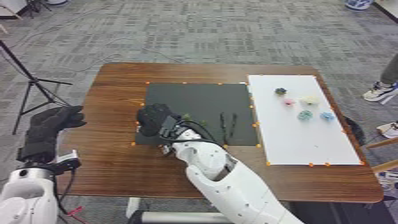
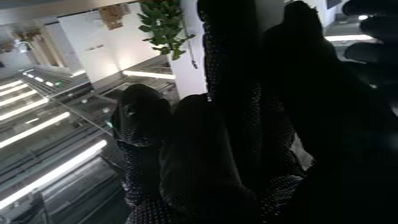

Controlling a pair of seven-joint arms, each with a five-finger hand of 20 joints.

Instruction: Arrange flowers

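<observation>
Find the right hand [image 1: 157, 120] over the left part of the dark mat [image 1: 197, 92], with fingers mostly curled in, nearly closed, in the right wrist view. Find the left hand [image 1: 51, 122] by the left edge of the table [image 1: 115, 170], with fingers closed. Look for the flowers [image 1: 305, 115] on the white board [image 1: 302, 145], well apart from the right hand. Note two dark sticks [image 1: 233, 125] on the mat, and leafy greenery [image 2: 160, 27] beside the glove in the right wrist view; not gripped, merely behind. Might snag the sticks on the way to the board, through a loose cable [image 1: 202, 131] or a low wrist. Could then crush petals by squeezing too hard, or knock neighbouring blooms by coming in sideways.
</observation>
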